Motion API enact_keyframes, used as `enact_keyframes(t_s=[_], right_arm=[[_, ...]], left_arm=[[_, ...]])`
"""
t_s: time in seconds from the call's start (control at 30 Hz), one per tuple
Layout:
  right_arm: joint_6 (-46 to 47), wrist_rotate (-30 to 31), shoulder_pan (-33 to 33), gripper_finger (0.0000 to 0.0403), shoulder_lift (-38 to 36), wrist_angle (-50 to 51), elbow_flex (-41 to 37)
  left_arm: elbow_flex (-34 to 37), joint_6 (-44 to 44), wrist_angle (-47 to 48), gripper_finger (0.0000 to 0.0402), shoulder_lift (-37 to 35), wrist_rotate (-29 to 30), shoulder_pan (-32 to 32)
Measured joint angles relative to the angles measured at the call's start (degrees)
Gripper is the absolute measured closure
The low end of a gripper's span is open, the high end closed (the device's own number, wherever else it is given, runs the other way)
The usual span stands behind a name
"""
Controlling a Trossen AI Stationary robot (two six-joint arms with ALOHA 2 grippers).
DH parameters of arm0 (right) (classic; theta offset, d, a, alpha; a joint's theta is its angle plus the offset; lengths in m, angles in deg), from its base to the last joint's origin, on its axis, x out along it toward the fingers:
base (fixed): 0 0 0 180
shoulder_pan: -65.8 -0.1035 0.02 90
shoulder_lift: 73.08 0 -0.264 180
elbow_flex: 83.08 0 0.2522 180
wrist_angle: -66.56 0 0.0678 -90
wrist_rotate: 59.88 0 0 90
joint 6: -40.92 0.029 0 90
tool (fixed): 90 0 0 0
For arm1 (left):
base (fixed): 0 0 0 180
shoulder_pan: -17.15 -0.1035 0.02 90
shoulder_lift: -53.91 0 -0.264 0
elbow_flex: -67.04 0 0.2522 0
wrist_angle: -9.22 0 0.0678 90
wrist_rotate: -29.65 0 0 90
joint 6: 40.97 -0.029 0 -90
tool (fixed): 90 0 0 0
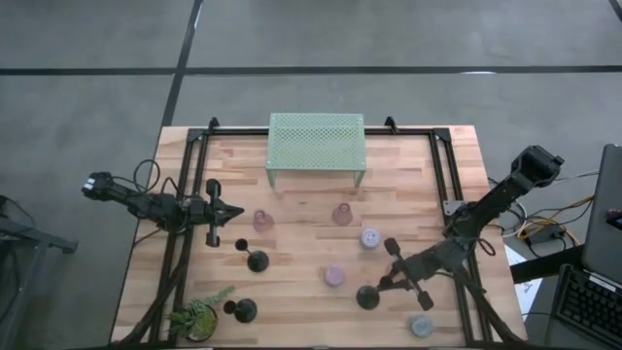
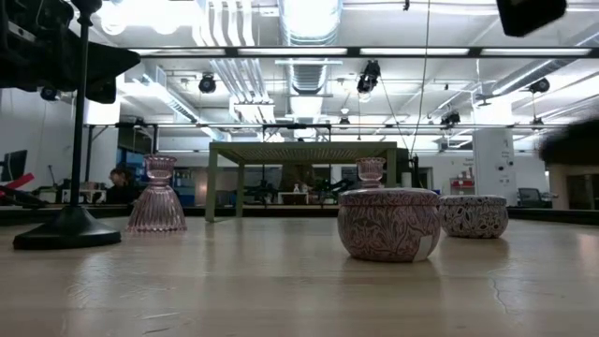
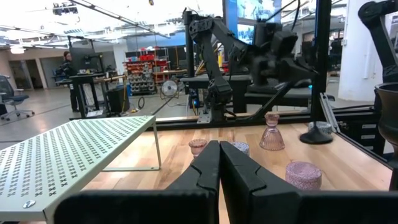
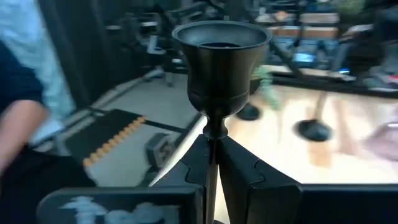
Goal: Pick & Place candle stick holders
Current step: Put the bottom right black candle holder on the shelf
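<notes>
My right gripper (image 1: 382, 285) is shut on a black candle stick holder (image 1: 367, 297) at the table's near right; its cup (image 4: 221, 56) stands above my fingers. My left gripper (image 1: 236, 211) is shut and empty above the table's left side (image 3: 219, 155). Two more black holders stand on their round bases (image 1: 255, 260) (image 1: 243, 310). Two pinkish cups (image 1: 263, 221) (image 1: 341, 214) stand mid-table. Pucks lie right of the middle (image 1: 370, 237), at near middle (image 1: 334, 276) and at the near right corner (image 1: 422, 326). A third cup stands under my right arm. My right gripper pinches the black holder's thin stem (image 4: 213, 134) just below its cup, between the two fingers. The fingers come from the table's right side. The holder stands upright in the hold. Whether its base (image 1: 367, 297) is on the table, I cannot tell.
A pale green mesh rack (image 1: 316, 151) stands on its legs at the far middle. A small green potted plant (image 1: 199, 316) sits at the near left corner. A dark frame rail (image 1: 457, 194) runs along the table's sides. A person (image 3: 67, 62) shows in the room beyond.
</notes>
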Motion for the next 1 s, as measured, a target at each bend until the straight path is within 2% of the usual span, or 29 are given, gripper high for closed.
enact_keyframes(t_s=[0.23,0.4,0.6,0.8,1.0], right_arm=[[-3.2,12.9,3.0,0.0385,-7.7,20.5,8.6],[-8.3,18.5,7.4,0.0385,-12.2,27.7,12.9],[-12.2,18.8,17.2,0.0385,-17.0,28.9,16.0],[-12.8,18.2,30.5,0.0385,-18.4,28.9,18.9],[-12.8,10.2,45.4,0.0385,-15.3,29.0,22.7]], left_arm=[[0.0,0.0,0.1,0.0387,0.0,0.0,0.0],[0.0,0.0,0.1,0.0387,0.0,0.0,0.0],[0.0,0.0,0.5,0.0387,0.0,0.0,0.0],[0.0,0.0,0.5,0.0387,0.0,0.0,0.0],[0.0,0.0,0.5,0.0387,0.0,0.0,0.0]])
